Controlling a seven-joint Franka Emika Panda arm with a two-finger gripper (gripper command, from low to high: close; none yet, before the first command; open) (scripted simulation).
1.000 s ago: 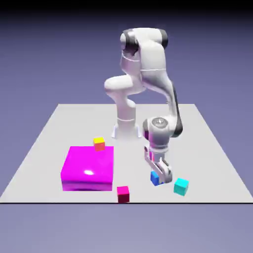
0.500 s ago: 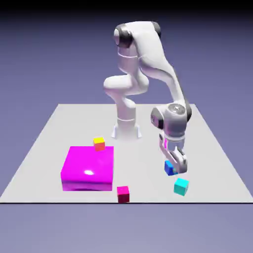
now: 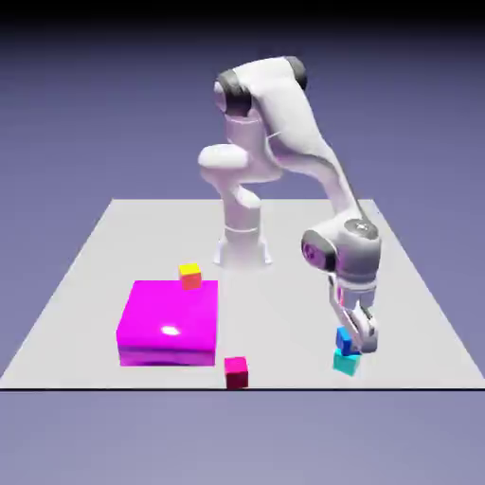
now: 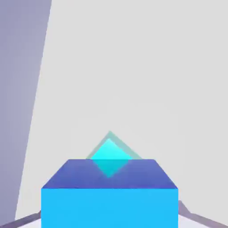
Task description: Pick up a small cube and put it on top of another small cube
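Setting the blue cube (image 3: 344,341) on the cyan cube (image 3: 345,364) appeared to be the step in hand. The blue cube was seen directly above the cyan one, which stood on the counter (image 3: 275,317) near its front edge; whether the full weight had been passed down could not be told. Between the fingertips of the gripper (image 4: 110,218) the blue cube was framed, but whether it was being grasped or had been let go could not be made out.

The gripper was pointed downward, presumably so that the cube could be lowered flat. In the hand view a corner of the cyan cube was shown beyond the blue cube's edge, so the two were turned differently; a stack could probably still be balanced if their middles were lined up. The fingers would need to be parted evenly and raised straight, as the upper cube could be dragged by a sideways brush.

The magenta block (image 3: 170,313), yellow-topped cube (image 3: 190,277) and crimson cube (image 3: 236,373) were placed well apart from the stack, where they were unlikely to interfere. No brand, label or writing could be read.
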